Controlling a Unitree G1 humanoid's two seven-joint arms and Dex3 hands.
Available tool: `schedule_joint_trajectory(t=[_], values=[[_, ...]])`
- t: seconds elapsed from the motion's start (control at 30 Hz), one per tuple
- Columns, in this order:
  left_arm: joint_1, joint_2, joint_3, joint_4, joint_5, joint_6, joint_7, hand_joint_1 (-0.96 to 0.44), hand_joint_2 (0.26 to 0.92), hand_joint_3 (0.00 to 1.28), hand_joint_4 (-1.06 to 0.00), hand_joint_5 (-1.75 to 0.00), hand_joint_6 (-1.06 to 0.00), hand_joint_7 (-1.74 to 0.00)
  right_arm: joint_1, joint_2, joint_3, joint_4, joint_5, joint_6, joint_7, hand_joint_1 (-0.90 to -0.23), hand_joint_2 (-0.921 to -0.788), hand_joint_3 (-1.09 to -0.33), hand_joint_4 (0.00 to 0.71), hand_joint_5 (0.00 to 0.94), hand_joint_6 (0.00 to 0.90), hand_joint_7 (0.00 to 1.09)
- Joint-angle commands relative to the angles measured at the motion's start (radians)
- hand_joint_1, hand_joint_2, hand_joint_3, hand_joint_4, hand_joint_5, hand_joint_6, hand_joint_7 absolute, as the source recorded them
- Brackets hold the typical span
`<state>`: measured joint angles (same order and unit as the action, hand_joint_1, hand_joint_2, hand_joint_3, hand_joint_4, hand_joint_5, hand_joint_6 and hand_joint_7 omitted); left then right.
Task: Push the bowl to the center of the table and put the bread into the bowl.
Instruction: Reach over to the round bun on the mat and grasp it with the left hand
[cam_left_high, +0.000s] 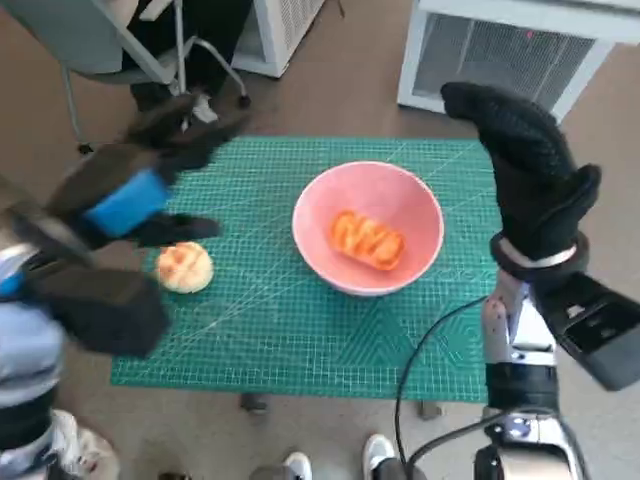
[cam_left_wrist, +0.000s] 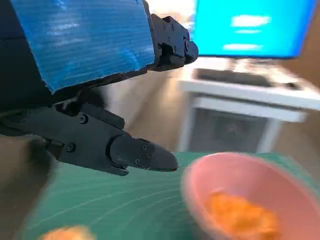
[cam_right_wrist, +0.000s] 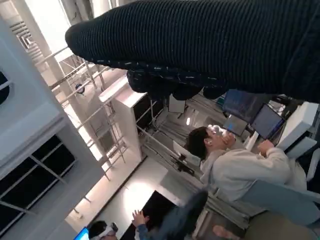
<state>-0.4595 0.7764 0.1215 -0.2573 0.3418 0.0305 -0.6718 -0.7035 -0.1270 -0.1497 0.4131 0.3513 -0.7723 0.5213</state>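
One green gridded cutting mat (cam_left_high: 300, 340) covers the small table, and everything of mine lies on it. One round pink plastic bowl (cam_left_high: 368, 228) sits near the middle of the table, a little toward its right edge. There are two pieces of bread. One orange, ridged, oblong bread (cam_left_high: 367, 240) lies inside the bowl, on its bottom. One pale round bread bun (cam_left_high: 184, 267) with a scored top rests on the mat near the table's left edge, well apart from the bowl.

My left hand (cam_left_high: 135, 195), black with blue tape over its back, hangs above the table's left edge, just over and beside the round bun. Its fingers (cam_left_wrist: 142, 155) are spread apart with nothing between them, and in the left wrist view they point toward the bowl's rim without touching it; the bun shows only as a blurred orange patch (cam_left_wrist: 67, 233) below them.

My right hand (cam_left_high: 530, 170), in its black knitted glove, is raised above the table's right edge, beside the bowl and clear of it. Its fingers stand upright and loosely apart, holding nothing.
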Motion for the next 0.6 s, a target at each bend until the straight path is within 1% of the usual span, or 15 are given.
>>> schedule_joint_trajectory(t=[0.03,0.17,0.3,0.43,0.6], values=[[0.088,0.060,0.053,-0.007,-0.026,-0.001,-0.015,-0.53,0.921,0.09,-0.02,-0.01,-0.23,-0.02,0.006,0.012,-0.001,0.027,0.013,0.008,0.002,-0.568,-0.921,-0.804,-0.001,0.471,-0.001,0.69],[0.146,0.095,0.069,0.021,-0.024,0.003,-0.019,-0.52,0.919,0.06,-0.04,-0.01,-0.24,-0.02,-0.003,0.019,-0.003,0.047,0.016,0.001,0.008,-0.560,-0.921,-0.793,-0.001,0.470,-0.001,0.69],[0.190,0.113,0.062,0.045,-0.014,0.029,-0.025,-0.51,0.916,0.04,-0.04,0.00,-0.23,-0.01,-0.012,0.024,-0.002,0.066,0.014,-0.012,0.015,-0.559,-0.921,-0.784,-0.001,0.475,-0.001,0.69],[0.221,0.111,0.039,0.063,-0.002,0.046,-0.017,-0.48,0.898,0.02,-0.04,0.00,-0.23,-0.01,-0.027,0.021,-0.004,0.093,0.017,-0.026,0.026,-0.563,-0.921,-0.778,-0.001,0.478,-0.001,0.68],[0.229,0.096,-0.017,0.117,0.027,0.052,0.001,-0.42,0.864,0.00,-0.05,0.00,-0.24,-0.01,-0.045,0.016,-0.009,0.131,0.027,-0.040,0.049,-0.574,-0.921,-0.768,-0.001,0.480,-0.001,0.68]])
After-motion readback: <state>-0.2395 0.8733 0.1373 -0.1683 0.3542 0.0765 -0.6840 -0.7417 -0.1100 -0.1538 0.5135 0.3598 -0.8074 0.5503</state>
